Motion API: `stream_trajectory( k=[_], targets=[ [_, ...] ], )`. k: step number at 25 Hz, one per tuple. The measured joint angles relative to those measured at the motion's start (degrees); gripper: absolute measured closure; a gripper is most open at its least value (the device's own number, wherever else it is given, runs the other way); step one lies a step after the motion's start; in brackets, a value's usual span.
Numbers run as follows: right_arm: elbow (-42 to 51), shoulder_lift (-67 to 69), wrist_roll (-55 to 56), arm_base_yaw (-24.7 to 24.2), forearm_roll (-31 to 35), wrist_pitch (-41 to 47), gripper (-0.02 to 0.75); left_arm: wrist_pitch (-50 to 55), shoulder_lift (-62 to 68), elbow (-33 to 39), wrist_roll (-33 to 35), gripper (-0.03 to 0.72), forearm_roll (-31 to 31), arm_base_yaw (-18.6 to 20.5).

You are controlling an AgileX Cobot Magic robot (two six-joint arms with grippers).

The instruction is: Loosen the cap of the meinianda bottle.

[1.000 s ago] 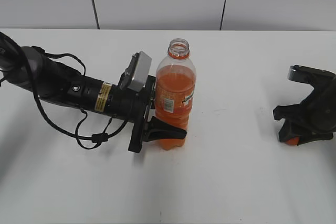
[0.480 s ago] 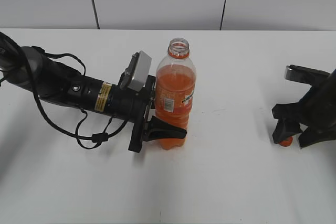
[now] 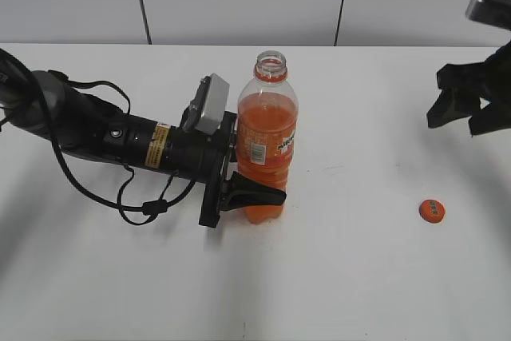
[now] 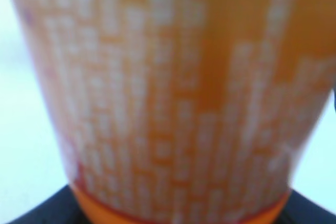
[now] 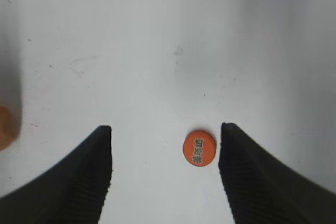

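The meinianda bottle (image 3: pixel 267 145) stands upright near the middle of the white table (image 3: pixel 335 277), and its mouth is open, with only the orange neck ring below the thread. The left gripper (image 3: pixel 239 167) holds the bottle at its lower half: one dark finger passes in front of the bottle just above the lobed base, and the jaws are closed against the bottle's sides. In the left wrist view the orange label (image 4: pixel 173 93) fills almost the whole picture and is blurred. The cap (image 3: pixel 431 210) lies flat on the table, well apart from the bottle, on the right side, with its printed top facing up. The right gripper (image 3: pixel 467 105) hangs above the table, beyond the cap, with its jaws spread wide and nothing between them. In the right wrist view the cap (image 5: pixel 199 147) is seen on the table between the two dark fingers (image 5: pixel 84 177), closer to the one on the right of that view, and touching neither.
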Motion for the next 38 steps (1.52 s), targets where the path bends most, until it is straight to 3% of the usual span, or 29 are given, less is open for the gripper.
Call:
stream_trajectory(
  k=[10, 18, 28, 38],
  targets=[
    [-2.2, -6.5, 0.0, 0.0, -0.2, 0.4, 0.257, -0.1, 0.0, 0.0, 0.0, 0.260, 0.0, 0.0],
    [-2.2, -7.5, 0.0, 0.0, -0.8, 0.7, 0.257, -2.4, -0.5, 0.0, 0.0, 0.133, -1.6, 0.0],
    [-2.7, -9.3, 0.1, 0.0, -1.5, 0.9, 0.257, -2.6, -4.4, 0.0, 0.0, 0.125, -1.8, 0.0],
    [-11.4, -10.4, 0.1, 0.0, -2.4, 6.4, 0.257, -2.6, -13.2, 0.0, -3.0, 0.123, -1.6, 0.0]
  ],
)
